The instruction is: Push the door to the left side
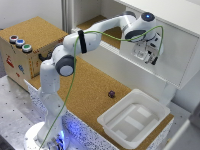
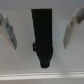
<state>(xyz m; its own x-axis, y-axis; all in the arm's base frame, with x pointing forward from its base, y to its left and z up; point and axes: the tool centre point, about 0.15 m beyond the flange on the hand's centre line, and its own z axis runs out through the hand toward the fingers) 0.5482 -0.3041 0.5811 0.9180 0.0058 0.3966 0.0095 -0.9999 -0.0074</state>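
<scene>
White door [image 1: 172, 47]: standing upright above the cork counter [image 1: 90, 85], facing the gripper [image 1: 148, 54].
Handle [image 2: 42, 37]: sitting between the spread jaws, seemingly untouched.
Bin [image 1: 134, 119]: lying below the door.

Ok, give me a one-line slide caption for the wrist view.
Open gripper fingers straddling the door's black bar handle, without visible contact.
</scene>
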